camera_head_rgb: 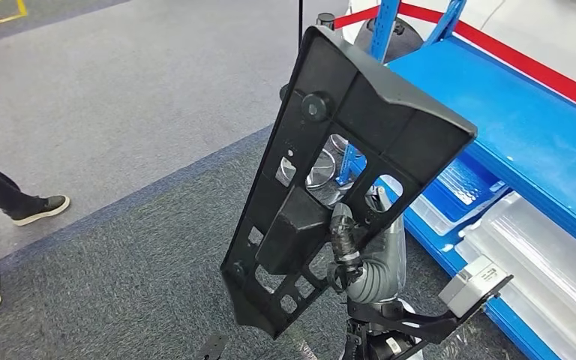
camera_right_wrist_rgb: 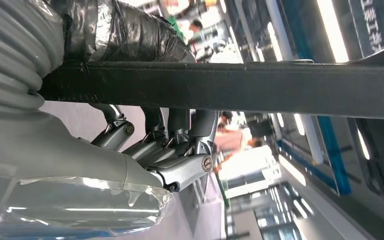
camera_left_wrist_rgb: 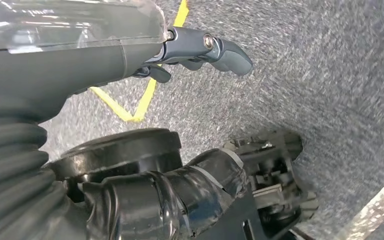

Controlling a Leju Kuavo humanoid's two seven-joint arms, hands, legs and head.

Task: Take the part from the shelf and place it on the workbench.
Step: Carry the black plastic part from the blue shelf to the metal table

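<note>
The right hand [camera_head_rgb: 349, 244] grips the large black part [camera_head_rgb: 345, 172] near its lower middle, raised beside the blue shelf [camera_head_rgb: 540, 142]. The off-centre hold may let it swing or slip. The left hand [camera_left_wrist_rgb: 200, 52] hangs empty, fingers extended.

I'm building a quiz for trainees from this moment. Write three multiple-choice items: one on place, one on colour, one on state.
1. Where is the large black plastic panel with cut-outs?
A. Lying on the carpet
B. Held up beside the shelf
C. Lying on the shelf

2. What colour is the metal shelf?
A. Blue
B. Green
C. Yellow

3. What is the right hand doing?
A. Hanging free
B. Gripping the panel
C. Touching the floor

Key: 1 B, raised over carpet; 2 A, plainly blue; 3 B, fingers close on its edge.
</note>
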